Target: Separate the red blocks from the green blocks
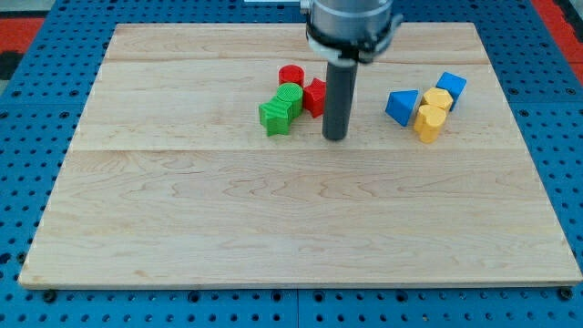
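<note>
Rod tip point(335, 138) carries no jaws and holds nothing. Red and green blocks huddle touching at its ten o'clock: red star point(315, 96) nearest, red cylinder point(291, 76) beyond, green cylinder point(289, 94), green star point(274, 117) outermost.

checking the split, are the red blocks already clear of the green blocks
No, the red cylinder block and the other red block sit bunched against the green cylinder block and green star block.
</note>
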{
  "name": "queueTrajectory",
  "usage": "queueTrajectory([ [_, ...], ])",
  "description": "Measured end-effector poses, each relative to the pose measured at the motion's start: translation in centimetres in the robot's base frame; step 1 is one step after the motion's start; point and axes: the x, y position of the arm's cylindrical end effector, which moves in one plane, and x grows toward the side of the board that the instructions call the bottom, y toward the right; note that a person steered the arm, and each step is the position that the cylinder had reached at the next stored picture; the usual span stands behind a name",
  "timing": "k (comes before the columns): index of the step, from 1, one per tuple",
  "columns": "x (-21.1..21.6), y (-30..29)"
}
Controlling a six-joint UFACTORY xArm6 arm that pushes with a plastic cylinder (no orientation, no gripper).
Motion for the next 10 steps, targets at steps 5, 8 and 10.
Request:
queueTrajectory([
  [5, -13.0, -4.7],
  [8, -6.8, -9.5],
  [10, -10.0, -11.2],
])
